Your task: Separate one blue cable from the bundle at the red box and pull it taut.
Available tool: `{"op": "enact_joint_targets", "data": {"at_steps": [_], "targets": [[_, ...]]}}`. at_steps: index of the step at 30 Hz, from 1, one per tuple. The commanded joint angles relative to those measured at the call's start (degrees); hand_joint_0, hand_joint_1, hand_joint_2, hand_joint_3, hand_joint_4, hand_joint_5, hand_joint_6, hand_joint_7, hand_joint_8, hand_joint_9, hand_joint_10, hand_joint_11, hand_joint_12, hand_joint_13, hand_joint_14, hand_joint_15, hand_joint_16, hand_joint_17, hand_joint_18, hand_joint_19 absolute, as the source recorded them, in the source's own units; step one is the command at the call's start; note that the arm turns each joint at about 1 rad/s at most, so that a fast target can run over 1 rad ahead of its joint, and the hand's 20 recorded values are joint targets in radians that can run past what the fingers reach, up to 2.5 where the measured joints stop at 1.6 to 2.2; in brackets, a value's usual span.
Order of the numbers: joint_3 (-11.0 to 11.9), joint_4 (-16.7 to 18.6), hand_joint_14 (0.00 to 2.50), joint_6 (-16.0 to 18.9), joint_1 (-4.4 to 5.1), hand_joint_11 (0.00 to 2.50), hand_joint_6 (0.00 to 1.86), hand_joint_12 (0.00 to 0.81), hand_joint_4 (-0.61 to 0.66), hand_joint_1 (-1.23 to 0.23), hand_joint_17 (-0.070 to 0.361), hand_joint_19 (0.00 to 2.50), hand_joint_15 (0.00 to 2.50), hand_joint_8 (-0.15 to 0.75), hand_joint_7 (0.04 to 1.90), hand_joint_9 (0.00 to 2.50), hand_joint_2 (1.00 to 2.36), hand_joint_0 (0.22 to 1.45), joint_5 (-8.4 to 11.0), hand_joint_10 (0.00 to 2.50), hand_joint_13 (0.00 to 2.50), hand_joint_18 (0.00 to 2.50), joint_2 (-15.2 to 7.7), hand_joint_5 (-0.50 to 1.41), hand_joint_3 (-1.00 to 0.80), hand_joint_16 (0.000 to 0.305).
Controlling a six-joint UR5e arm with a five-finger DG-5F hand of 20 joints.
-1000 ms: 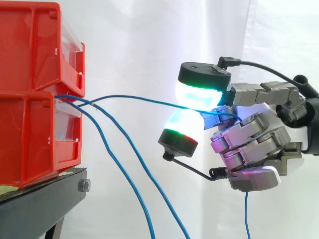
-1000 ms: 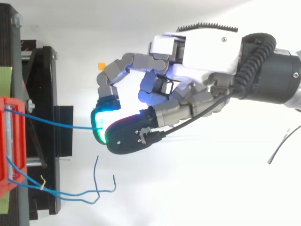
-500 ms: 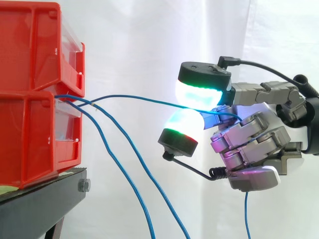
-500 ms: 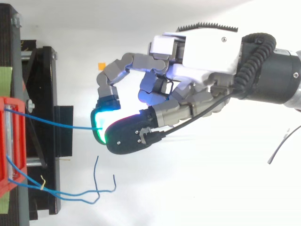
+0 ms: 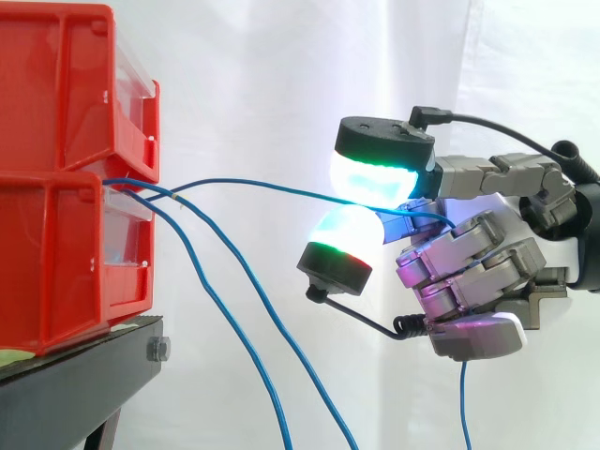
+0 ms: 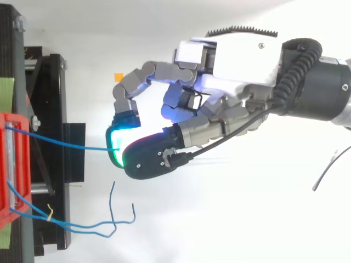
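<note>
Two stacked red bins (image 5: 66, 178) stand at the left on a black stand (image 5: 75, 384). Three blue cables leave the gap between the bins. One blue cable (image 5: 253, 187) runs almost level to the right, with a slight upward arch, into my hand (image 5: 469, 272). Two glowing fingertips (image 5: 361, 192) pinch that cable between them, one above and one below. In the top view the same cable (image 6: 60, 142) spans from the red bin (image 6: 13, 164) to my hand (image 6: 219, 109). Its free end hangs down behind the palm. The other two cables (image 5: 244, 328) droop down to the right.
A white curtain hangs behind the work. In the top view the two loose cables (image 6: 82, 224) trail off the stand's front, tied near the bin with a small yellow tie (image 6: 49, 211). A small orange mark (image 6: 118, 75) lies on the white floor.
</note>
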Motion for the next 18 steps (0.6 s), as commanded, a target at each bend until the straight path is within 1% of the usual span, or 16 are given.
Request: {"op": "enact_joint_targets", "data": {"at_steps": [1, 18], "targets": [[0.1, 0.0, 2.5, 0.0, 0.0, 1.53, 0.86, 0.502, 0.13, -0.67, 0.207, 0.73, 0.93, 0.462, 1.19, 1.42, 1.01, 0.61, 0.06, 2.5, 1.53, 1.59, 0.0, -0.08, 0.0, 0.092], [0.1, 0.0, 2.5, 0.0, 0.0, 1.54, 0.86, 0.494, 0.13, -0.67, 0.204, 0.74, 0.93, 0.462, 1.17, 1.42, 1.01, 0.61, -0.03, 2.5, 1.51, 1.57, 0.1, -0.08, -0.01, 0.091]]}}
